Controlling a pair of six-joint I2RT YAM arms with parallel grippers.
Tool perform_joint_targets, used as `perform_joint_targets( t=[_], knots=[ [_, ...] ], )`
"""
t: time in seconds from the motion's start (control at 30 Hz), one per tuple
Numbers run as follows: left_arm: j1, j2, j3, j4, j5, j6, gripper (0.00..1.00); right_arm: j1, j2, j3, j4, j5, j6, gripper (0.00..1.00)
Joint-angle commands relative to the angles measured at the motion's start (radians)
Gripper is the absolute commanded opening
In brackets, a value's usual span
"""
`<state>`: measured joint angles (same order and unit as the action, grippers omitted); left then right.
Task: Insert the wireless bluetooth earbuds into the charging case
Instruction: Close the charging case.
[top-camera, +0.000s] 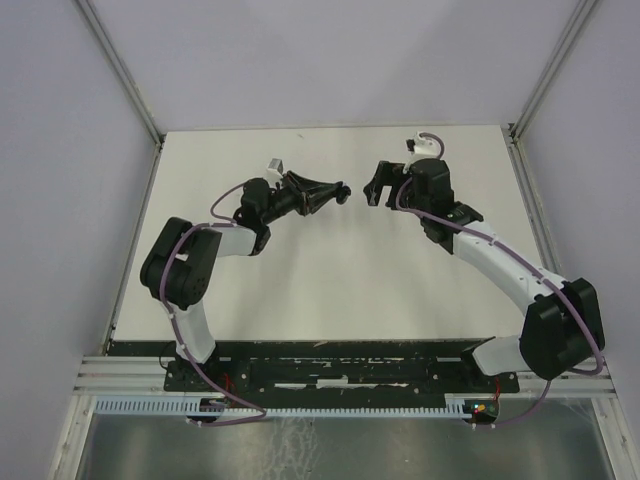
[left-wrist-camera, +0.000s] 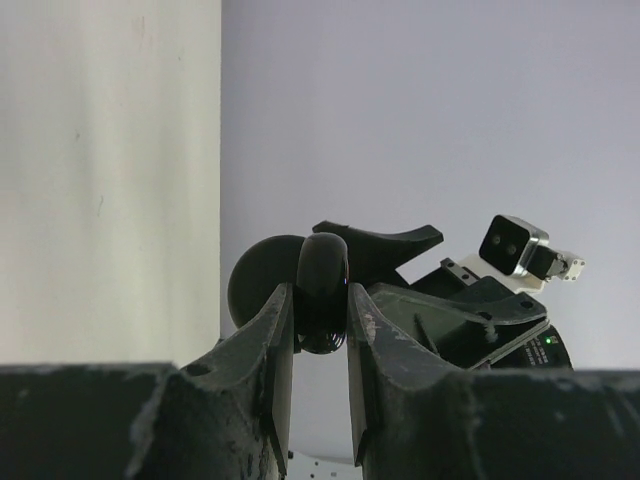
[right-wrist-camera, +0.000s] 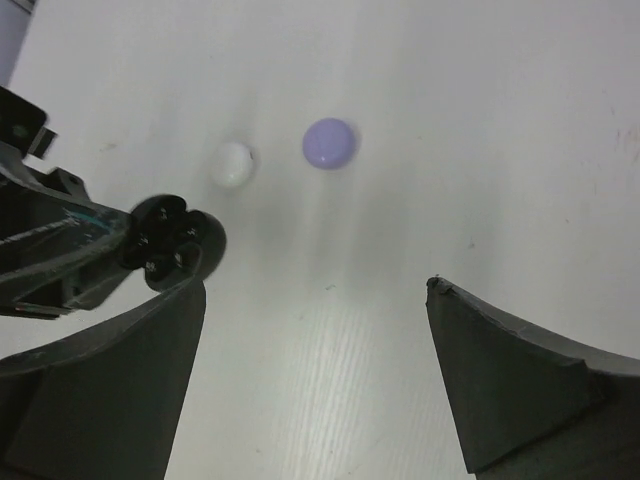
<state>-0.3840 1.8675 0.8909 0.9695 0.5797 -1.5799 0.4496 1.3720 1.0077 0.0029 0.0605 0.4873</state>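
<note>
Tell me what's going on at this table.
The left tool is shut on a black round case and holds it out toward the right arm. The right tool is open and empty, close beside the case. On the table under it lie a white piece and a lilac piece, side by side and apart. Neither tool is touching them. No earbud can be seen in the case from these views.

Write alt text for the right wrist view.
The open right gripper hangs over the table, where a white round piece and a lilac round piece lie apart. At left, the left gripper holds a black round piece.
</note>
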Motion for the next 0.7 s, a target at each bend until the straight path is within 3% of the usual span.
perform_joint_targets(
  t=[0.0,0.2,0.67],
  knots=[
    [-0.006,-0.094,0.024,-0.048,-0.112,0.093,0.03,0.005,0.078,0.106,-0.266,0.034,-0.064,0.99],
    [-0.01,-0.113,0.014,-0.074,-0.156,0.115,0.03,0.047,0.199,0.234,-0.394,0.009,-0.122,1.0],
    [-0.026,-0.109,-0.022,-0.075,-0.143,0.127,0.03,0.082,0.306,0.358,-0.429,0.02,-0.137,1.0]
  ],
)
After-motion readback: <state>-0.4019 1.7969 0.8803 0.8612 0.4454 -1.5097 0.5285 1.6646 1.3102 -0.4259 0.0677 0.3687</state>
